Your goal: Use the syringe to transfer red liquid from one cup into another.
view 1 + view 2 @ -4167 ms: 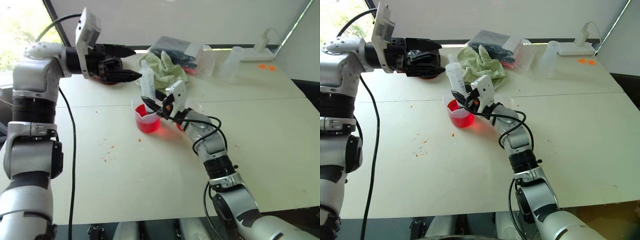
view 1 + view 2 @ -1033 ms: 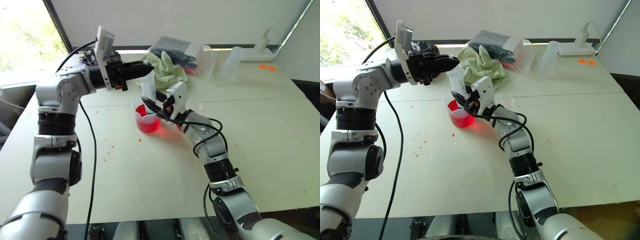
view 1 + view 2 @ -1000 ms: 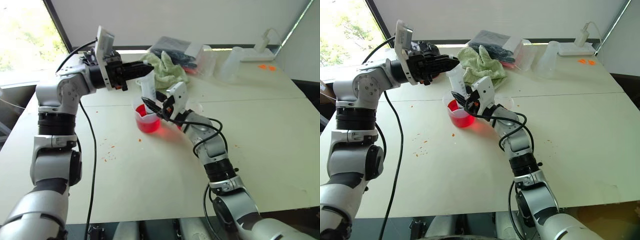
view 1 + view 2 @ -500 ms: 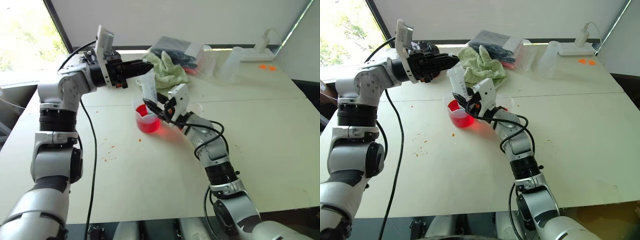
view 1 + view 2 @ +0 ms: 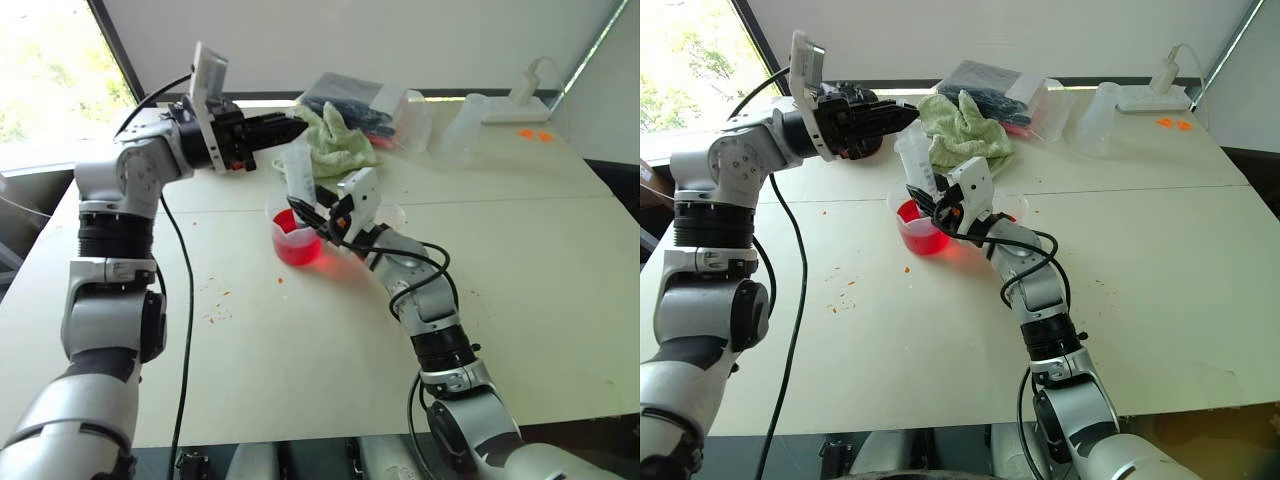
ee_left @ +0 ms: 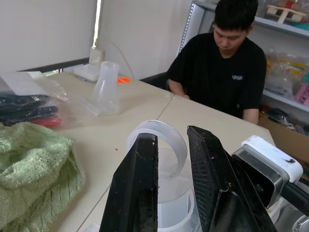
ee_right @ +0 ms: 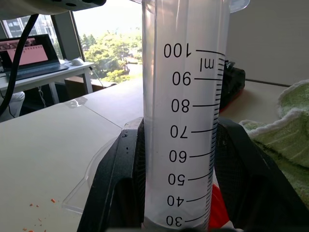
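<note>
Left eye view: right tool pinching upright syringe over beaker; left tool slightly open, seemingly at plunger.

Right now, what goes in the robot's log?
right gripper: shut on syringe | tip: in spouted beaker | left gripper: partly open, at plunger top

Silver arms, black cables, black pincers
</note>
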Controlling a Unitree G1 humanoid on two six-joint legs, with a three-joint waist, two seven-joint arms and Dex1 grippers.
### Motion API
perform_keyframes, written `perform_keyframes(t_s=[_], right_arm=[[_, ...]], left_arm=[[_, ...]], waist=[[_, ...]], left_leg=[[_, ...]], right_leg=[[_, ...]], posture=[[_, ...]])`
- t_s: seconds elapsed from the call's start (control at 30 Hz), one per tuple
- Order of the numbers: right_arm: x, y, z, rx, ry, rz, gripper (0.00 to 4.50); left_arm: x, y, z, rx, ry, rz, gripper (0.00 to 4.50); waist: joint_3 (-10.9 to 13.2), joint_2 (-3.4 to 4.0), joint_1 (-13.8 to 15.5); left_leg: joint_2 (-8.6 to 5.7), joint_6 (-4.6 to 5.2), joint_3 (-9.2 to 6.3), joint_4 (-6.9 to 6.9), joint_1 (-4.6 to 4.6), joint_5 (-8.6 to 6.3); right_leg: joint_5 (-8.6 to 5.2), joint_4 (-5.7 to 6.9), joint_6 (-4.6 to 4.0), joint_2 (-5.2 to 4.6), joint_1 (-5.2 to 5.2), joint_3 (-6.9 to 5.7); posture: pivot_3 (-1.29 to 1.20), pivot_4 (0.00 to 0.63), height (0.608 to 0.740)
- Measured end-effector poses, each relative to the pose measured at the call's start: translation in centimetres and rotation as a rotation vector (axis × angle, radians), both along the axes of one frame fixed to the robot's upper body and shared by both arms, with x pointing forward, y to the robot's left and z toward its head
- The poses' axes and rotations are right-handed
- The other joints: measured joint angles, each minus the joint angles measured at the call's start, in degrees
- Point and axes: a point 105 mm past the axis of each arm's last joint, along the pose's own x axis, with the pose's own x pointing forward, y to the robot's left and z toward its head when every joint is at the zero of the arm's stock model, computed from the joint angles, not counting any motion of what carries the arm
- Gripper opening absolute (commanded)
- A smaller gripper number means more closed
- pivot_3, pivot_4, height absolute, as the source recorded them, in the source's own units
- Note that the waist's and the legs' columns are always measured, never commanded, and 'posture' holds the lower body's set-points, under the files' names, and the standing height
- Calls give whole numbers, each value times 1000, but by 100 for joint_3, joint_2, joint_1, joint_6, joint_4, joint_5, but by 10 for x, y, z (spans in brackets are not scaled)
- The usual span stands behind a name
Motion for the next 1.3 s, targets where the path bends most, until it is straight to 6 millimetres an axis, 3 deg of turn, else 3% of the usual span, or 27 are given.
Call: perform_keyframes(t_s=[1.3], right_arm=[[1, -1, 1, 6, 1, -11, 1412]], left_arm=[[8, 4, 6, -1, -17, 4, 990]], waist=[[0, 0, 1]], left_leg=[[-1, 0, 0, 0, 0, 0]], right_leg=[[0, 0, 0, -1, 0, 0]], posture=[[0, 150, 711]])
